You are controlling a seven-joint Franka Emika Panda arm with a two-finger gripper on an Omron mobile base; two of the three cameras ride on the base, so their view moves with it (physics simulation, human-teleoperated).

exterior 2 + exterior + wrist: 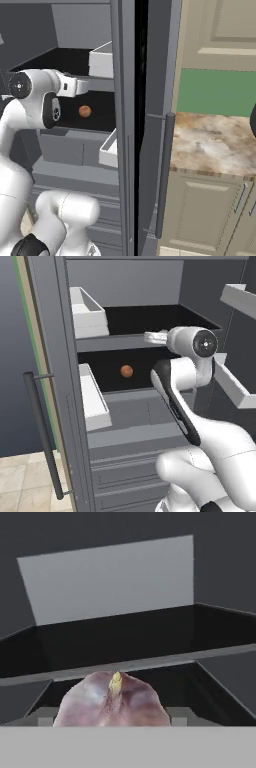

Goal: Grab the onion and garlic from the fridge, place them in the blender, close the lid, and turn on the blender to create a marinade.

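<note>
Grey fridge (60,406) walls are standing open around the arm, with black shelves, white door bins (92,398) and grey drawers (125,476) below. The gripper (152,337) is reaching in at the front edge of the upper shelf. The garlic (111,702) is sitting right at the hand, seemingly between jaws spread wide, though the pictures are not showing whether they are gripping it. The onion (126,371) is resting alone on the lower shelf, around the middle, well apart from the gripper. Judging by this, the task is only beginning: neither item is out, and blending, lid and switch are all remaining. Beyond the fridge door, a marbled counter (215,145) is waiting; the door bins are narrowing the way out.
</note>
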